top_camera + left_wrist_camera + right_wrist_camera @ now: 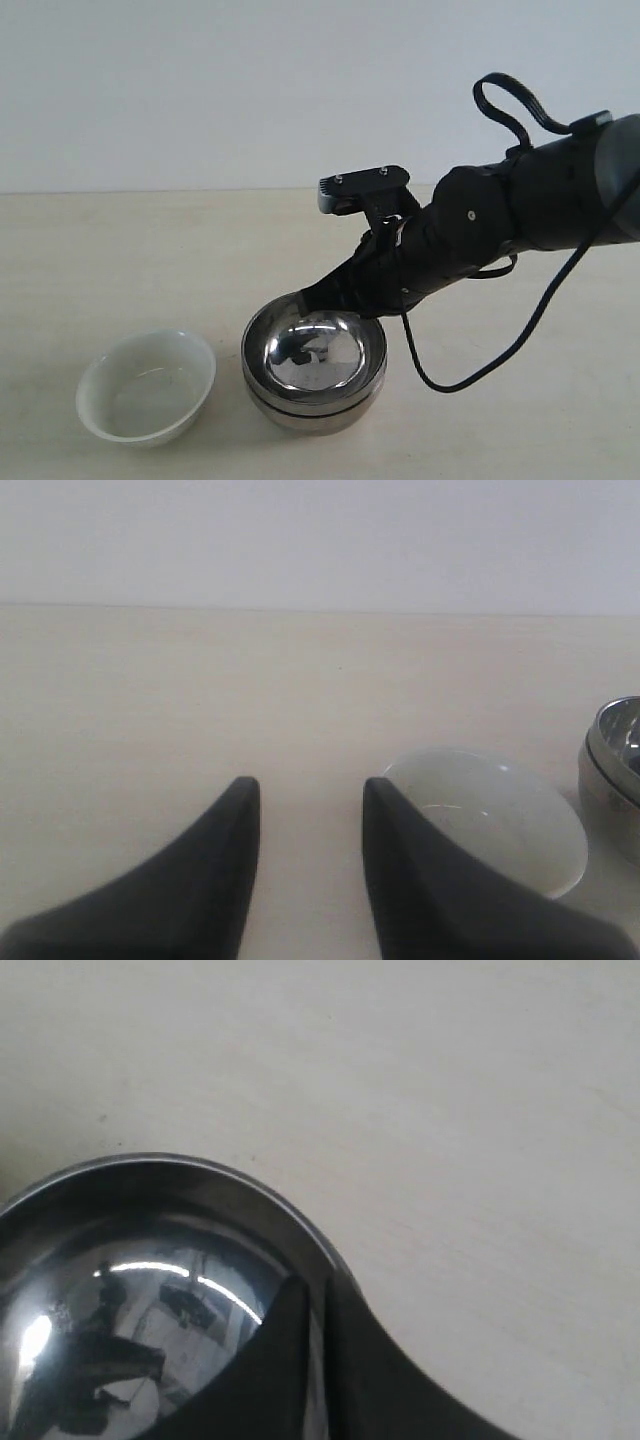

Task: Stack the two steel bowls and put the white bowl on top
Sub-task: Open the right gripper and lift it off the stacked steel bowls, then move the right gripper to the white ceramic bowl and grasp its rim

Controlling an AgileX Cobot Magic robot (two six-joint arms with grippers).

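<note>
- The two steel bowls [314, 385] are seen nested one inside the other at the lower centre of the exterior view, resting on the counter [120, 260].
- The upper steel bowl [318, 350] is seated in the lower steel bowl [315, 415], whose ribbed band is visible below the upper rim.
- The upper steel bowl's rim is pinched at its upper-right edge by the right claw [308, 298], which reaches in from the right of the frame.
- In the right wrist view, the upper steel bowl [130, 1290] is gripped by the right claw [315, 1295], with one of its fingers [280, 1360] inside the rim and the other outside, pressed together on the thin metal.
- The white bowl [146, 386] is placed upright at the lower left of the exterior view, just beside the steel stack and apart from it.
- The left claw [305, 790] is held spread, with nothing between its fingers, above bare counter.
- In the left wrist view, the white bowl [490, 815] is partly hidden behind one finger of the left claw; whether they touch cannot be told.
- A black cable [520, 340] hangs in a loop from the right arm above the counter.
</note>
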